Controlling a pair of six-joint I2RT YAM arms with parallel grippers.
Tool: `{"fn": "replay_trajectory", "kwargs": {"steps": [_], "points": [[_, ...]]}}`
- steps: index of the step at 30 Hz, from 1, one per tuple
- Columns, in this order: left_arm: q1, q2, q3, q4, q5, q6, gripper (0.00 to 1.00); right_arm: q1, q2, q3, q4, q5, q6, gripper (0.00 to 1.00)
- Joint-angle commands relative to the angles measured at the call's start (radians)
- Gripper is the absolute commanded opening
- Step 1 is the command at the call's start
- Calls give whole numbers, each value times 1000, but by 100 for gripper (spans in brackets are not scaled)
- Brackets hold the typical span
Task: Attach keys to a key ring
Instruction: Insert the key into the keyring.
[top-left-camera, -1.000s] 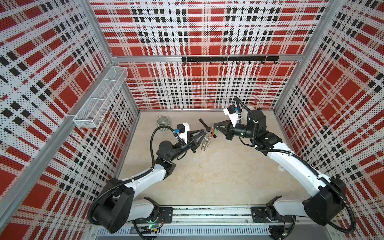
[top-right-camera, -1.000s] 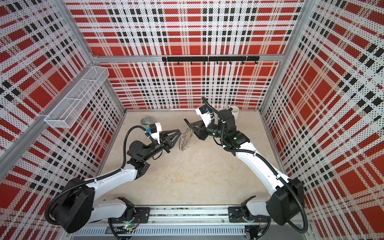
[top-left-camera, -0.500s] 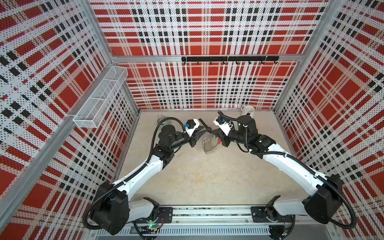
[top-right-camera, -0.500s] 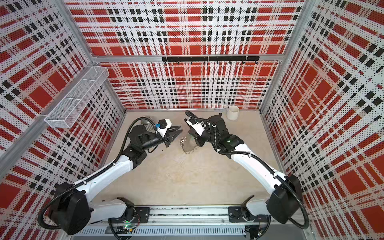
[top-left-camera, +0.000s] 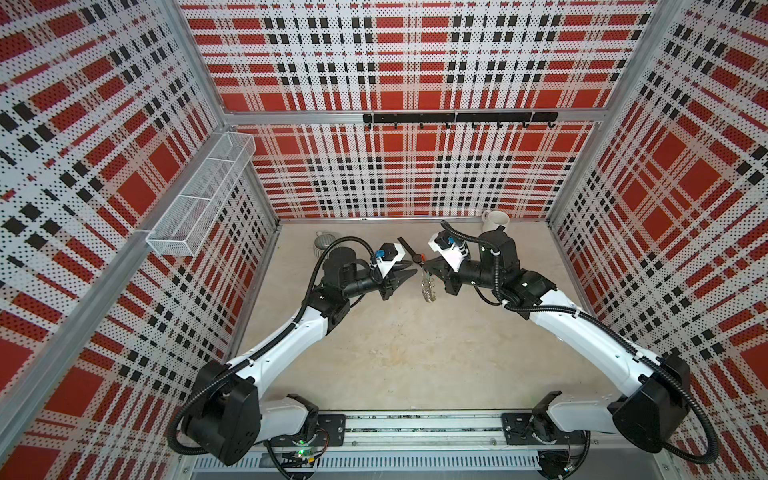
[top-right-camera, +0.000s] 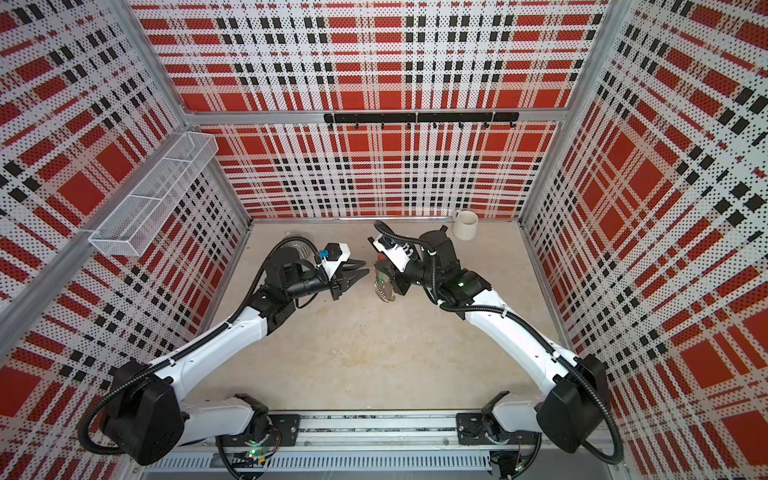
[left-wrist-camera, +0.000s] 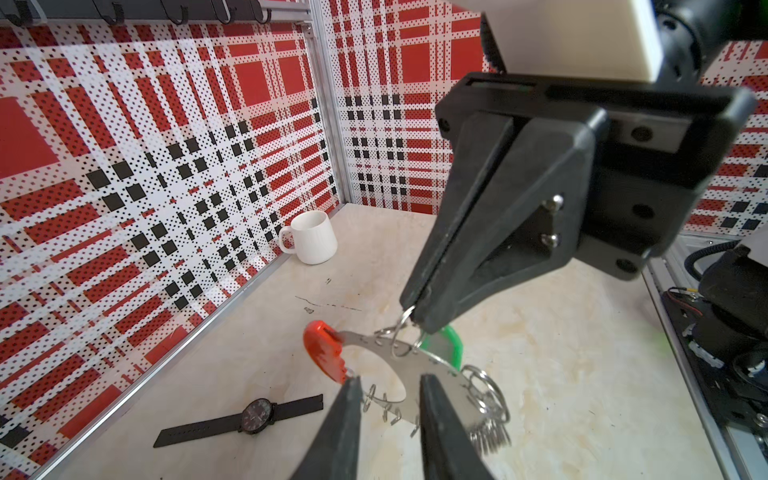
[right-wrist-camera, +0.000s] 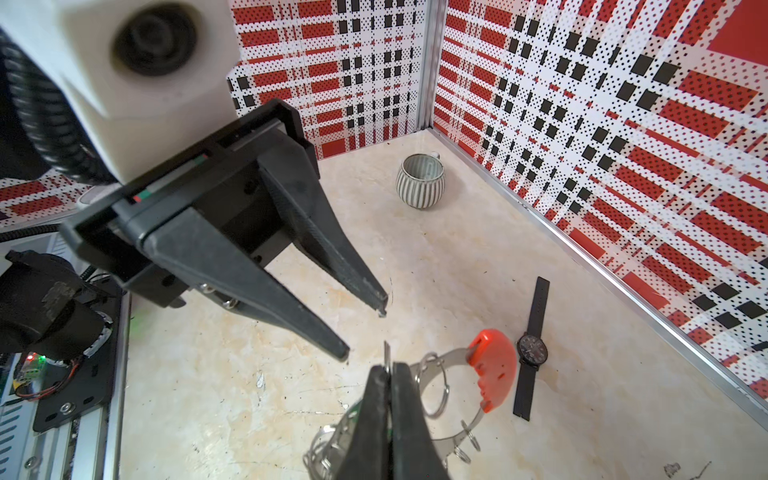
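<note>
The key ring (left-wrist-camera: 370, 345) hangs straight below your right gripper (left-wrist-camera: 417, 318). Its jaws are clamped tight on one of the small silver rings at the loop's edge, so the whole loop dangles clear of the table (left-wrist-camera: 540, 395). The red segment (left-wrist-camera: 322, 353) is swung out to the side of the fingertips.

The green key tag (left-wrist-camera: 455, 347) sits just behind those fingertips, close against the loop. You cannot tell from these views whether its tiny ring is already threaded on.

Your left gripper (right-wrist-camera: 365, 332) is part-way open and holds nothing. Its tips are just in front of the loop, with a clear gap between them.

A second ago, in the top views, those tips overlapped the loop's edge and the loop sat tilted between the two hands. Since then both arms have re-posed, the left has come off, and the loop has settled under the right.

This looks like a reset rather than a finish. The right hand has the loop secure, but you will likely need to line the left up again before it can work on the tag's ring.
</note>
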Motion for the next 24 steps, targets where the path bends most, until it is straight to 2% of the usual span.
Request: {"fn": "replay_trajectory", "kwargs": {"steps": [1,16,21,24], "points": [[4,-1,39,-9,22,17,28,8,-18,20,38,-48,1,0],[-2,49,81,-17,67,19,27,17,-11,30,39,-60,4,0],[-4,62,84,-34,100,26,25,18,-7,37,37,-62,2,0],[-8,67,86,-37,122,27,20,17,-1,44,35,-69,3,0]]}}
